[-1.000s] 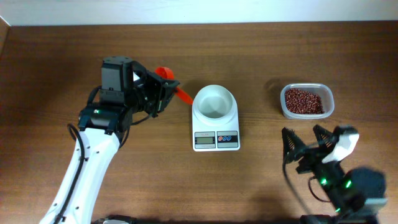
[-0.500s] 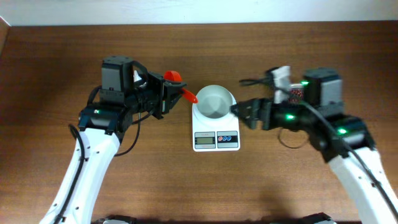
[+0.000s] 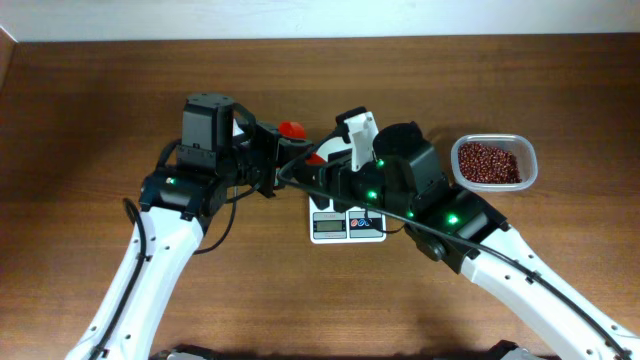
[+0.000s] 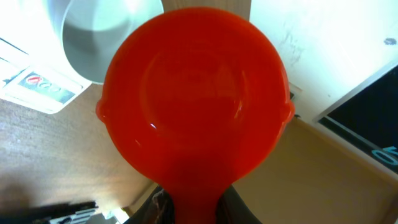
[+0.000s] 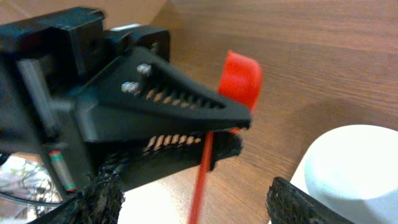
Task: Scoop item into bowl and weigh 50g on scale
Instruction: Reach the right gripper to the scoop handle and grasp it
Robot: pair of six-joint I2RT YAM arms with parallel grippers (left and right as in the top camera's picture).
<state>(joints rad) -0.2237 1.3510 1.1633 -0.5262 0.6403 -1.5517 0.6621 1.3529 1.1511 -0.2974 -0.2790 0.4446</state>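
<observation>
1. Left gripper [image 5: 239,132]: my jaws are clamped on the orange-red scoop [image 4: 193,93], whose round cup fills the left wrist view.
2. Right gripper [image 5: 202,198]: my fingers [image 5: 301,200] stand apart with the scoop's thin handle between them. Whether they touch it I cannot tell.
3. Seated on the scale [image 3: 347,224], the white bowl [image 5: 354,168] is largely hidden overhead beneath my right arm.
4. Reddish-brown beans [image 3: 488,162] lie in the clear container [image 3: 531,165] at the right of the wooden table [image 3: 100,100], well apart from both grippers.
</observation>
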